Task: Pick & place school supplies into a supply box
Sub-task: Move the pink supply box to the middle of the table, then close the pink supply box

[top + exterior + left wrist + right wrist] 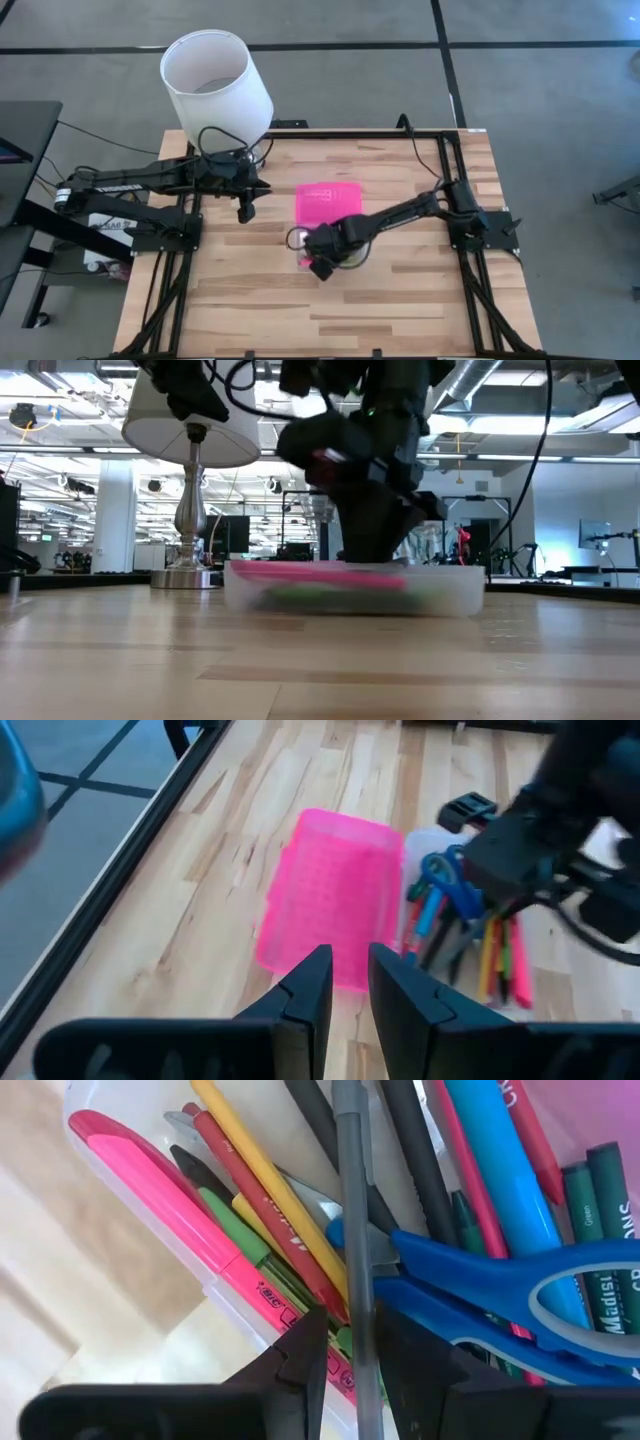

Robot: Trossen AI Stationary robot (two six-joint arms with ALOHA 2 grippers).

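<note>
Wooden tabletop [400, 310] at centre frame: right claw [345, 1355] is part open and empty at the supply box [330, 895], a grey pencil loose between its fingers; left claw [345, 985], nearly closed and empty, waits left.

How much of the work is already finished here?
Mostly done: pens and scissors already lie in the clear base beside the pink lid. In hand: nothing; a grey pencil lies loose between the right tool's fingers. The left tool waits aside.
</note>
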